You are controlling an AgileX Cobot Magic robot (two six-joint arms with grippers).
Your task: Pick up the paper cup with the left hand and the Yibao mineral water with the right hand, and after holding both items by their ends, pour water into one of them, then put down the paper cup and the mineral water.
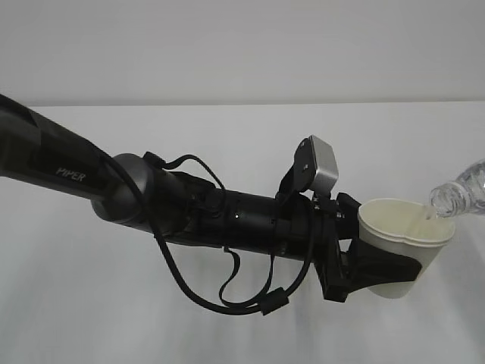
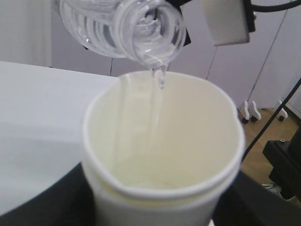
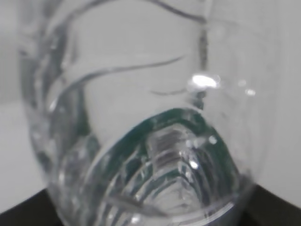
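We see the left gripper (image 1: 383,265), at the end of a thick black arm (image 1: 151,197) marked "PIPER", clamped around the lower wall of the paper cup (image 1: 405,243), which it holds upright and clear above the white table (image 1: 227,136) at about four o'clock in the exterior view. A grey camera block (image 1: 322,167) rides above the wrist and black cables (image 1: 227,292) loop beneath the arm. From three o'clock the open neck of the Yibao mineral water (image 1: 458,193) tips down to the cup's rim at its far right side, its body running off the frame edge. In the left wrist view we look into the cup (image 2: 164,155) from above its rolled rim; the bottle's mouth (image 2: 150,33) hangs at twelve o'clock, just above the rim, and a thin stream of water (image 2: 160,82) falls from it down the inner wall, with pale liquid pooled at the bottom. In the right wrist view the bottle's clear ribbed body (image 3: 141,117) fills the frame, its green label band showing through the plastic, and the dark tips of the right gripper (image 3: 150,221) are closed on the bottle's end at six o'clock.
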